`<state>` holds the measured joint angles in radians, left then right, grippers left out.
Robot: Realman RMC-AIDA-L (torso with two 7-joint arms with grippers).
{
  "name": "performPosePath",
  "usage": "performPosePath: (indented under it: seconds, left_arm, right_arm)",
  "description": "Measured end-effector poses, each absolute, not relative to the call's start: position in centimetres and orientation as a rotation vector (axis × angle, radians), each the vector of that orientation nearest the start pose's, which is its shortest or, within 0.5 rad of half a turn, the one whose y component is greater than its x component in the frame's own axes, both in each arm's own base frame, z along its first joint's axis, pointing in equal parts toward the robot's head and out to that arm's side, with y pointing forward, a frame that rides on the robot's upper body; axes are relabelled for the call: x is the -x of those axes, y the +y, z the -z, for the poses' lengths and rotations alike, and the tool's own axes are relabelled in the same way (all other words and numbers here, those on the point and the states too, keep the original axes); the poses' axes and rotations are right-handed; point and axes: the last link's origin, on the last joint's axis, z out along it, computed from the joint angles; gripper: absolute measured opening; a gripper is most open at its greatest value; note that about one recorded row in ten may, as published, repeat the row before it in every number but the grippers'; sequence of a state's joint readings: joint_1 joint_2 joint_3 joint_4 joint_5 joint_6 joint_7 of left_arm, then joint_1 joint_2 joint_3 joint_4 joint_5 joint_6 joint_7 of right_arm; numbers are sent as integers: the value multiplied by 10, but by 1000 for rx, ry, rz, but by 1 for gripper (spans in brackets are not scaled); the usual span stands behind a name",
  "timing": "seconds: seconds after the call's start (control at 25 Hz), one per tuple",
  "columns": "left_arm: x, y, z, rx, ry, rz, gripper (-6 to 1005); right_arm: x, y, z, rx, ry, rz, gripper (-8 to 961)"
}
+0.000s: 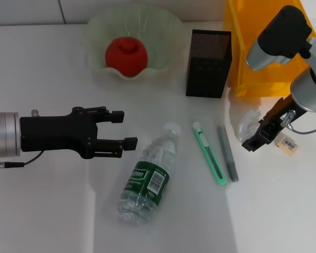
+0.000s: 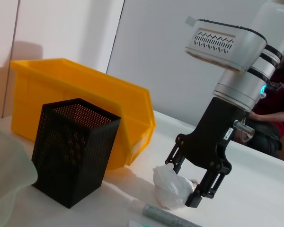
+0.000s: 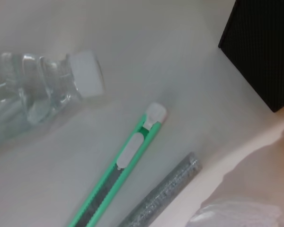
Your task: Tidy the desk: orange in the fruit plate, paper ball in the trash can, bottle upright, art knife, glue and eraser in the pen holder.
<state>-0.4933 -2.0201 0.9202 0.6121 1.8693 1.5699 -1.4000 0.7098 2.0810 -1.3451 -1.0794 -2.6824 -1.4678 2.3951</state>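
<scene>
Setting: white desk (image 1: 47, 211) under the head camera, pale wall behind, clutter across the middle and far side.
Bottle: nearest of all, the bottle (image 1: 147, 176) lies on its side, cap toward the far edge, base toward the robot, long axis slightly slanted.
Left gripper: left gripper (image 1: 127, 129) hovers just left of the bottle's neck, fingers spread, pointing right across the desk. It's the nearer arm for the bottle, but not engaged with it.
Art knife: green art knife (image 1: 209, 154) lies right of the bottle, long axis running near to far, free of its neighbours.
Glue: grey glue stick (image 1: 227, 153) lies just beside the knife, roughly parallel.
Right gripper: right gripper (image 2: 188, 185) is down at the desk, fingers spread around the paper ball, apparently not yet closed.
Paper ball: white paper ball (image 2: 171, 187) sits between those fingers, just right of the glue stick; in my read this is the grab coming now.
Eraser: small labelled eraser (image 1: 286, 142) rests just right of the right gripper's fingers, well clear of the left arm.
Pen holder: black mesh pen holder (image 1: 208, 63) stands upright farther back.
Trash can: yellow bin (image 2: 80, 109) right behind the ball, touching the pen holder's side; a short lift and carry away from the robot should reach it.
Fruit plate: far back, the fruit plate (image 1: 97, 31) already holds the orange (image 1: 126, 56).
</scene>
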Motion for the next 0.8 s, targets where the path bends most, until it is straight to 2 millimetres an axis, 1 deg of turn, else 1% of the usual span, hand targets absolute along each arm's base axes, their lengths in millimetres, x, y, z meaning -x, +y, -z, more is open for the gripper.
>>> performPosePath:
  seconds: [0.08,0.24,0.28,0.32,0.36,0.4,0.44,0.48,0.52,0.56,0.64,0.68,0.72,0.8]
  left_arm:
    - [266,315,7,2848,-645,675,834]
    - [267,315,7,2843,-647,672,834]
    - [267,316,7,2841,-648,670,834]
    - [267,316,7,2841,-648,670,834]
    - [267,316,7,2840,-648,669,834]
    - [267,316,7,2840,-648,669,834]
    - [267,316,7,2839,-648,669,834]
    - [267,316,7,2839,-647,668,834]
    - [267,316,7,2839,-647,668,834]
    - [267,316,6,2839,-646,668,834]
    - [266,317,7,2840,-644,669,834]
    - [266,317,7,2841,-642,670,834]
    - [266,317,7,2841,-642,670,834]
    - [265,318,7,2840,-641,670,834]
  right_arm:
    - [-205,373,17,2631,812,654,713]
    - [-200,372,11,2630,794,635,594]
    - [-191,368,2,2633,777,624,564]
    - [-191,368,2,2633,777,624,566]
    - [-176,361,-13,2626,746,602,568]
    - [-176,361,-13,2626,746,602,570]
    - [-166,358,-24,2610,726,577,572]
    - [-150,355,-48,2561,682,507,574]
    - [-150,355,-48,2561,682,507,576]
    - [-142,355,-64,2516,660,450,579]
    - [-135,359,-87,2427,634,344,583]
    - [-136,370,-102,2336,623,243,585]
    - [-136,370,-102,2336,623,243,587]
    - [-142,381,-107,2278,630,184,591]
